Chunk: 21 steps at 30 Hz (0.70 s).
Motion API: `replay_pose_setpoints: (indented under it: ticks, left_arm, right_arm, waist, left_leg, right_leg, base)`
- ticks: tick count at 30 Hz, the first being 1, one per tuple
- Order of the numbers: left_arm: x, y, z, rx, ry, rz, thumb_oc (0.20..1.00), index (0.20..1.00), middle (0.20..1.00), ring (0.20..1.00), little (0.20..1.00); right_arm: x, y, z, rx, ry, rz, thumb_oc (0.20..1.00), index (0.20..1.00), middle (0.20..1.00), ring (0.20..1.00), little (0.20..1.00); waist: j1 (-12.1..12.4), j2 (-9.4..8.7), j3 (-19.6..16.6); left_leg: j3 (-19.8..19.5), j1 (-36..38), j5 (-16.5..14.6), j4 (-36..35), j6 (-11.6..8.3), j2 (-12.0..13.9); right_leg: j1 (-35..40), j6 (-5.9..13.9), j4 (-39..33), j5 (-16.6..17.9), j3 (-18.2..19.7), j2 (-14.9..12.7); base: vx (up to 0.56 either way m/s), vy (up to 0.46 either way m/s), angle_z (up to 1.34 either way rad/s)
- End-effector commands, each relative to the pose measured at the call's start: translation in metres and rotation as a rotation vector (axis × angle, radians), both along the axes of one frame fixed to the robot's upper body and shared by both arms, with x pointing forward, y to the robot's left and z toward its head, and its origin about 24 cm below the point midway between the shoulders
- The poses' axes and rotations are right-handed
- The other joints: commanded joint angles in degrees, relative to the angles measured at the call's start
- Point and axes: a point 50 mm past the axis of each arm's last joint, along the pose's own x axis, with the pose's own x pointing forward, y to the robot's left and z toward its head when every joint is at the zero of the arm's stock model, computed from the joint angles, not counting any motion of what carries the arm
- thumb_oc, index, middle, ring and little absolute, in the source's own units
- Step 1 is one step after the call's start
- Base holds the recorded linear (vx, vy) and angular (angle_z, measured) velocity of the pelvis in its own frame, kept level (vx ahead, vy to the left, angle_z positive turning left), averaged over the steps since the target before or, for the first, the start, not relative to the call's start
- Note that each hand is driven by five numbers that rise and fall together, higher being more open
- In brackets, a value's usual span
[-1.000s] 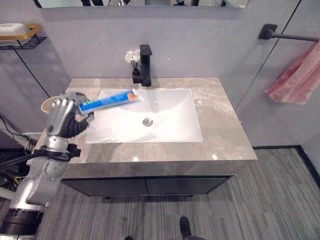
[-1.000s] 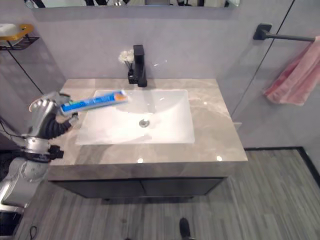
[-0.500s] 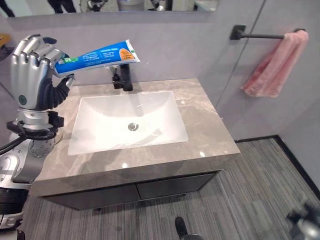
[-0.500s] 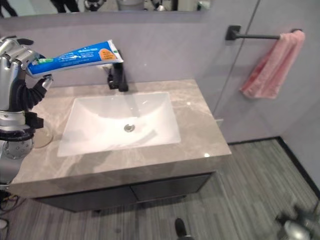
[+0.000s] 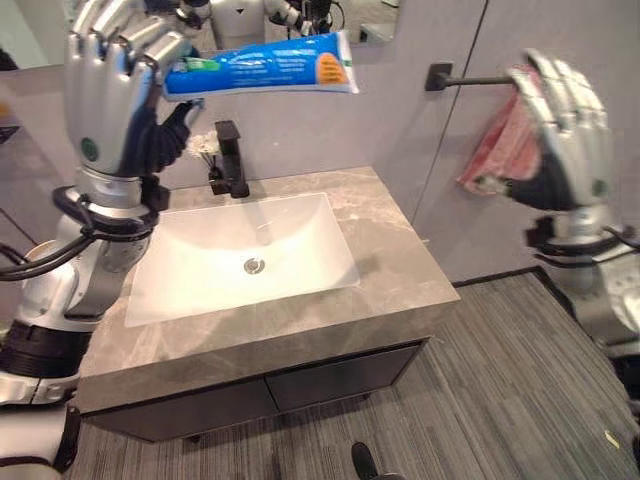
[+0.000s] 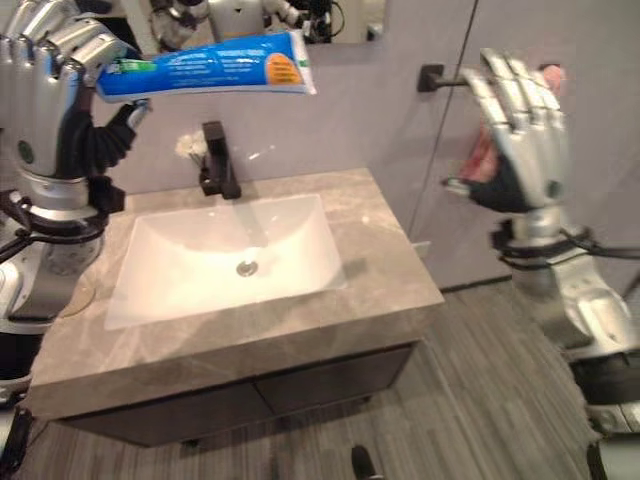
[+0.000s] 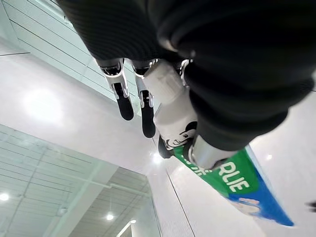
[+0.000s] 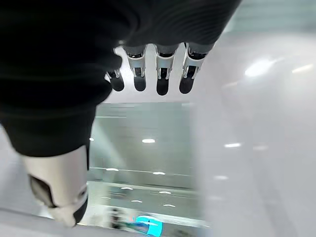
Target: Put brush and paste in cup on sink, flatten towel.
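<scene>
Left eye view showed us our left hand (image 5: 112, 95) raised high above the bench (image 5: 395, 270), fingers (image 5: 150, 45) curled round the cap end of the toothpaste tube (image 5: 262, 77), which lay level over the sink (image 5: 240, 262). Farther right, the pink towel (image 5: 492, 145) hung from its rail behind our right hand (image 5: 565, 135), whose fingers were straight and held nothing.

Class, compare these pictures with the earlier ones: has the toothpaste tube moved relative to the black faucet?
Yes. The toothpaste tube, in the left hand, has risen from basin level to well above the black faucet.
</scene>
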Motion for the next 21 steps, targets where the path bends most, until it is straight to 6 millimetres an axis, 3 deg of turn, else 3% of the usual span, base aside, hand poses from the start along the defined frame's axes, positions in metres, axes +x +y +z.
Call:
replay_pose_setpoints:
  ticks: [1, 5, 15, 18, 19, 20, 21]
  left_arm:
    - [-0.005, -0.002, 0.032, -0.029, -0.121, 0.004, 0.2, 0.2, 0.2, 0.2, 0.2]
    - [-0.005, -0.007, 0.032, -0.048, -0.122, -0.016, 0.2, 0.2, 0.2, 0.2, 0.2]
    - [-0.005, -0.012, 0.029, -0.084, -0.123, -0.047, 0.2, 0.2, 0.2, 0.2, 0.2]
    - [-0.004, -0.015, 0.028, -0.112, -0.11, -0.068, 0.2, 0.2, 0.2, 0.2, 0.2]
    - [-0.003, -0.015, 0.028, -0.123, -0.109, -0.077, 0.2, 0.2, 0.2, 0.2, 0.2]
    - [-0.001, -0.017, 0.028, -0.147, -0.099, -0.096, 0.2, 0.2, 0.2, 0.2, 0.2]
    - [0.0, -0.018, 0.028, -0.144, -0.097, -0.097, 0.2, 0.2, 0.2, 0.2, 0.2]
  right_arm:
    - [0.003, 0.014, 0.031, 0.01, -0.096, 0.028, 1.0, 1.0, 1.0, 1.0, 1.0]
    - [0.004, 0.04, 0.048, -0.016, -0.157, 0.088, 1.0, 1.0, 1.0, 1.0, 1.0]
    - [0.0, 0.07, 0.071, 0.021, -0.228, 0.19, 1.0, 1.0, 1.0, 1.0, 1.0]
    - [0.003, 0.073, 0.064, 0.174, -0.121, 0.312, 1.0, 1.0, 1.0, 1.0, 1.0]
    - [0.006, 0.073, 0.057, 0.293, -0.041, 0.405, 1.0, 1.0, 1.0, 1.0, 1.0]
    - [0.012, 0.073, 0.041, 0.525, 0.086, 0.553, 1.0, 1.0, 1.0, 1.0, 1.0]
    - [0.013, 0.072, 0.041, 0.531, 0.089, 0.556, 1.0, 1.0, 1.0, 1.0, 1.0]
  waist:
    - [0.55, -1.99, -1.78]
    - [1.32, -2.07, -1.46]
    - [2.08, -2.26, -0.63]
    - [2.13, -2.5, -0.39]
    - [2.16, -2.55, -0.24]
    - [2.18, -2.76, 0.2]
    - [2.2, -2.85, -0.05]
  left_leg:
    - [-2.04, 1.58, -0.88, 0.48, -1.11, 2.72]
    - [-2.33, 1.42, -0.78, 0.48, -1.1, 2.65]
    - [-3.1, 1.04, -0.69, 0.48, -1.0, 2.39]
    - [-3.26, 0.85, -0.6, 0.48, -0.89, 2.33]
    - [-3.28, 0.8, -0.57, 0.48, -0.87, 2.33]
    - [-3.31, 0.33, 0.27, 0.48, -0.87, 2.28]
    - [-3.32, 0.48, -0.25, 0.48, -0.83, 2.26]
  right_leg:
    - [0.13, 5.28, 0.0, 0.27, 0.14, -4.45]
    - [0.34, 5.08, 0.0, 0.21, -0.19, -4.6]
    - [0.75, 4.8, 0.0, 0.0, -1.08, -4.83]
    - [0.76, 4.76, 0.0, 0.03, -1.33, -4.88]
    - [0.7, 4.78, 0.0, 0.06, -1.44, -4.89]
    - [0.42, 4.7, 0.0, 0.74, -1.39, -4.93]
    - [0.58, 4.77, 0.0, 0.24, -1.54, -4.97]
  base:
    - [0.0, 0.0, 0.0]
    - [0.0, 0.0, 0.0]
    - [0.0, 0.0, 0.0]
    - [0.0, 0.0, 0.0]
    - [-0.06, -0.014, 0.02]
    - [0.0, 0.0, 0.0]
    - [-0.06, -0.012, 0.07]
